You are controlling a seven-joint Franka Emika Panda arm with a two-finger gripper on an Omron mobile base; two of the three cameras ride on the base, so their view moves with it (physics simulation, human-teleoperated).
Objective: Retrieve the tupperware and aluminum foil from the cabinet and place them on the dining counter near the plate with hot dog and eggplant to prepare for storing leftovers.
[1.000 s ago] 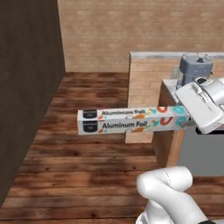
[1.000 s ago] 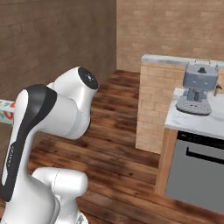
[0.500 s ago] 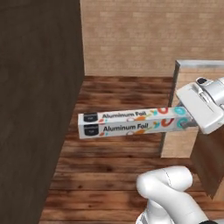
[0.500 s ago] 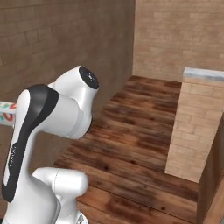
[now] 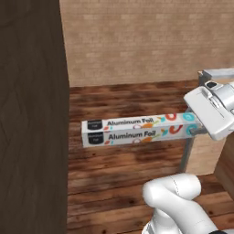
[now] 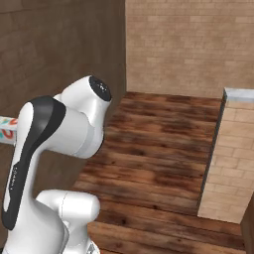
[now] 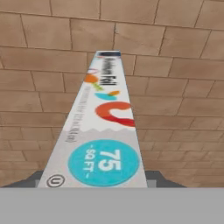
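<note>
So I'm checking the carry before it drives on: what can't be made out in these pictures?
- Left base view: the gripper meets the teal end of the aluminum foil; the white hand covers the finger contact.
- Right base view: the arm's shoulder hides all but a sliver of the carton at the left edge.
- Hand view: the carton's near end and the finger tips are cut off by the bottom edge.

Aluminum foil point(image 6: 7, 130) mostly in plain view
</note>
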